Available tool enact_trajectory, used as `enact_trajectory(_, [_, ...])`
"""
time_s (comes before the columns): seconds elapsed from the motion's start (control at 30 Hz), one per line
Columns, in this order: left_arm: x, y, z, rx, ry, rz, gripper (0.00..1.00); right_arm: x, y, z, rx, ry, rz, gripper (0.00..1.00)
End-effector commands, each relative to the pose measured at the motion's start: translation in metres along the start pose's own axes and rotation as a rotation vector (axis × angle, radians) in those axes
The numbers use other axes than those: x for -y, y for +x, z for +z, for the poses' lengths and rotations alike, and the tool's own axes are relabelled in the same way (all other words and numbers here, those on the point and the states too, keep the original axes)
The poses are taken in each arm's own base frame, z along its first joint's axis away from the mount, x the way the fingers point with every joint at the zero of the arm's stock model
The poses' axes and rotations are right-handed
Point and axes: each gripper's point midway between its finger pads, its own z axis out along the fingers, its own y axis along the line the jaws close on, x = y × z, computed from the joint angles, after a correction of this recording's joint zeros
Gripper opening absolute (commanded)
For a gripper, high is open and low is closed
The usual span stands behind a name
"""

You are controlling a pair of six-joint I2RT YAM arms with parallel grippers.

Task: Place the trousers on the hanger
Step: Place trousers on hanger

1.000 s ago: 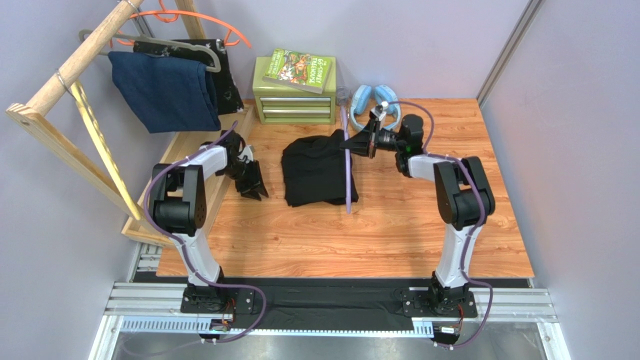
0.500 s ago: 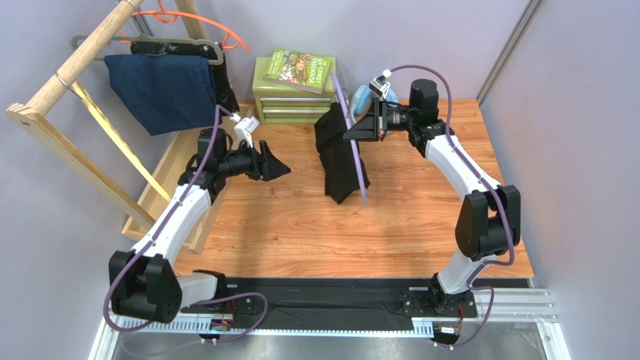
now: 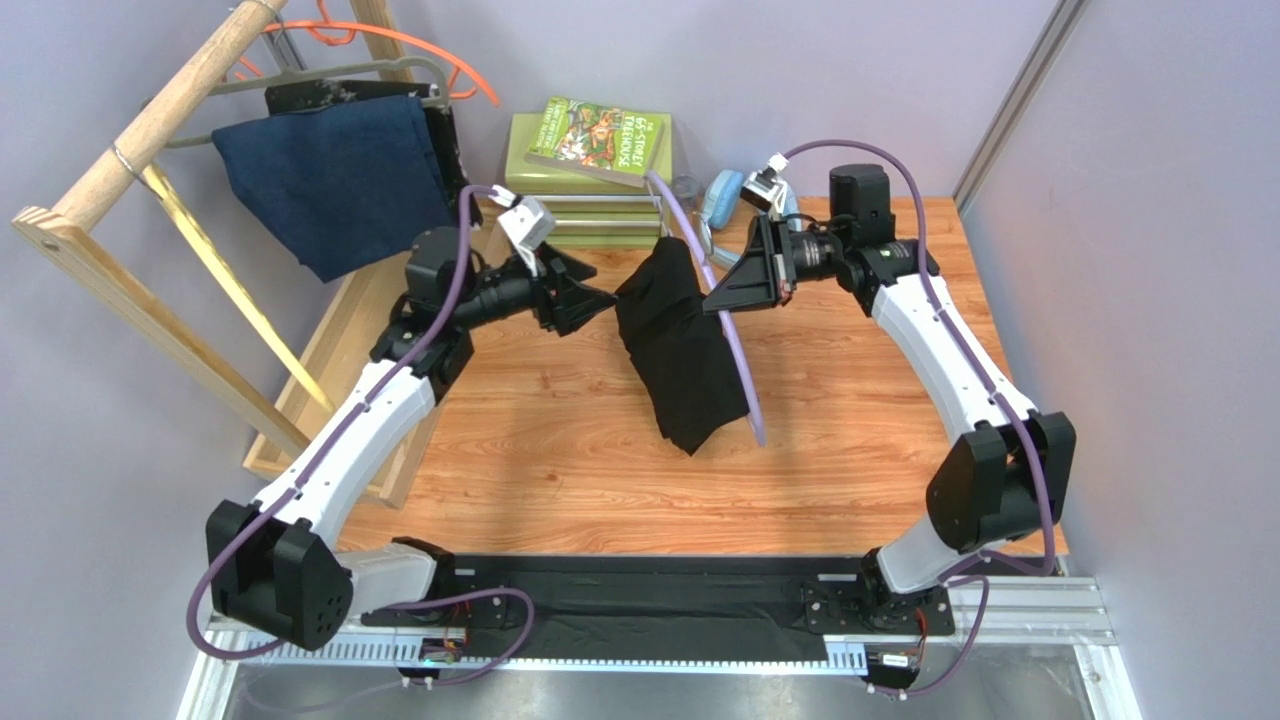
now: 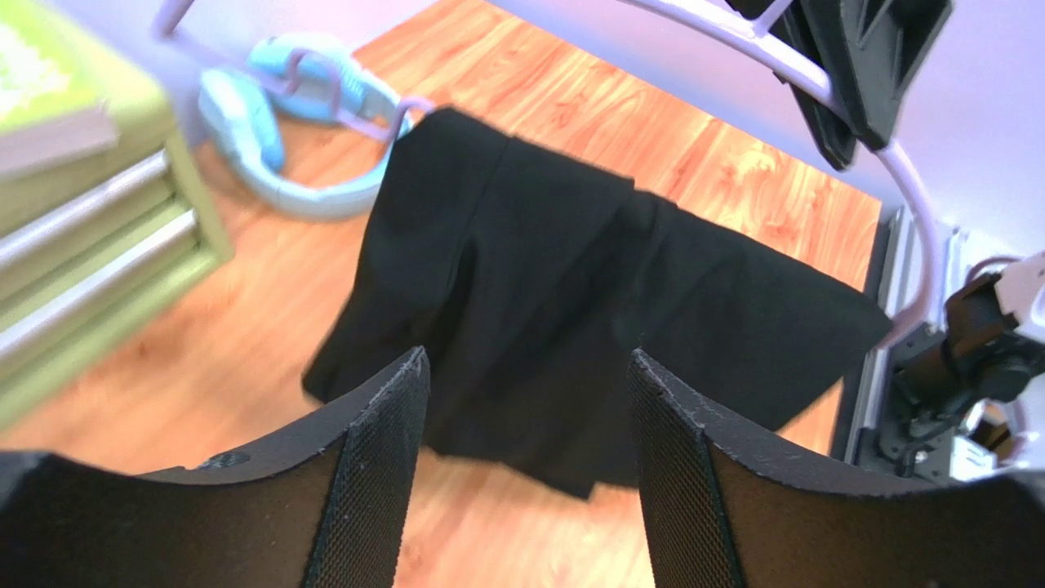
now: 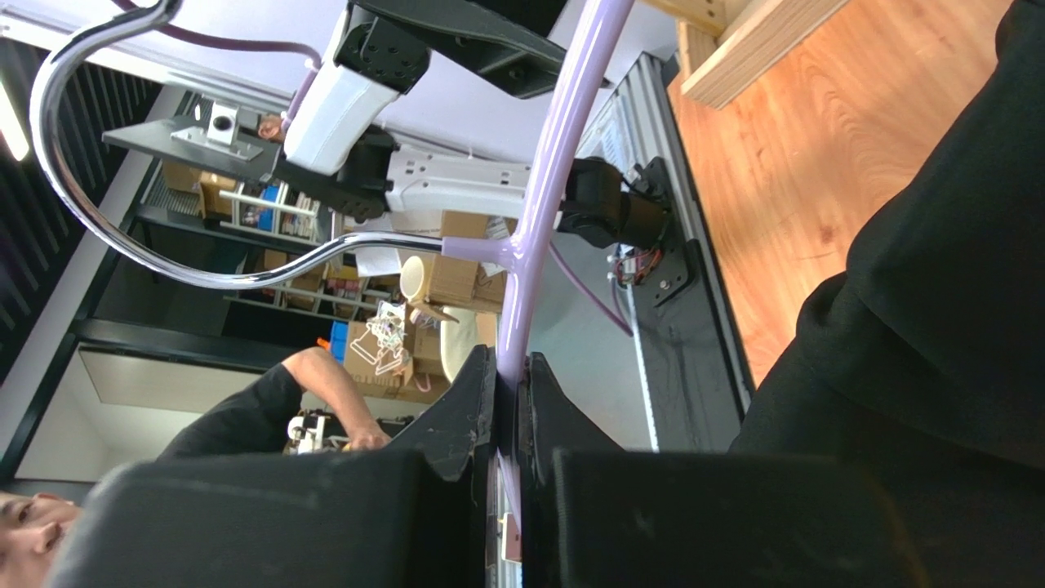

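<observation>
Right gripper (image 3: 724, 293) is clamped on the lavender hanger (image 3: 747, 393). In the right wrist view its fingers (image 5: 472, 404) pinch the hanger's purple stem (image 5: 552, 159) just below the metal hook. Left gripper (image 3: 601, 300) is released, jaws apart with nothing between them, and it points at the trousers (image 3: 684, 360) from just beside them. In the left wrist view we see the black cloth (image 4: 552, 270) through the gap in the gripper (image 4: 528, 361).

The trousers drape over the hanger, folded and hanging between the two grippers above the table (image 3: 842, 465). We cannot tell if the lower edge touches the wood.

Behind them a book (image 3: 601, 143) lies on a green drawer box (image 3: 579, 210). Its cover has lettering, including the word TREEHOUSE. Blue headphones (image 3: 724, 195) lie beside the box. At far left, a navy cloth (image 3: 338, 180) and an orange hanger (image 3: 436, 60) hang on a wooden rack (image 3: 150, 120). We see no other readable labels.
</observation>
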Motion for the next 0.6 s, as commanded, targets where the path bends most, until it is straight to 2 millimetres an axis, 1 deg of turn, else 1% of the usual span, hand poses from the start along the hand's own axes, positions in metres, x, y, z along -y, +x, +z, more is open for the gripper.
enact_trajectory(0.0, [-0.003,-0.03,0.023,0.067,-0.007,0.206,0.65,-0.06,0.027,0.0,-0.075,-0.101,-0.141,0.0])
enact_trajectory(0.07, [0.002,-0.027,0.033,0.057,0.022,0.207,0.65,-0.064,0.034,0.002,-0.087,-0.106,-0.14,0.0])
enact_trajectory(0.1, [0.004,-0.03,0.036,0.061,0.027,0.211,0.65,-0.068,0.037,0.004,-0.093,-0.11,-0.148,0.0])
enact_trajectory(0.27, [0.024,-0.024,0.049,0.055,0.094,0.213,0.65,-0.076,0.042,0.008,-0.109,-0.118,-0.147,0.0])
enact_trajectory(0.3, [0.023,-0.021,0.051,0.05,0.087,0.231,0.65,-0.079,0.044,0.01,-0.117,-0.124,-0.154,0.0])
enact_trajectory(0.33, [0.026,-0.018,0.053,0.045,0.094,0.228,0.65,-0.08,0.046,0.01,-0.122,-0.129,-0.157,0.0])
enact_trajectory(0.37, [0.023,-0.016,0.056,0.037,0.084,0.219,0.63,-0.082,0.047,0.011,-0.128,-0.134,-0.155,0.0])
enact_trajectory(0.43, [0.02,-0.012,0.058,0.023,0.067,0.2,0.59,-0.083,0.051,0.013,-0.139,-0.14,-0.148,0.0])
enact_trajectory(0.47, [0.016,-0.013,0.059,0.024,0.047,0.199,0.45,-0.083,0.053,0.013,-0.142,-0.141,-0.142,0.0])
enact_trajectory(0.5, [0.013,-0.014,0.058,0.026,0.031,0.201,0.35,-0.083,0.053,0.013,-0.143,-0.142,-0.136,0.0])
enact_trajectory(0.53, [0.012,-0.017,0.057,0.032,0.018,0.207,0.2,-0.083,0.055,0.013,-0.145,-0.143,-0.131,0.0])
enact_trajectory(0.57, [0.011,-0.022,0.054,0.046,0.001,0.212,0.0,-0.082,0.056,0.013,-0.146,-0.144,-0.125,0.0])
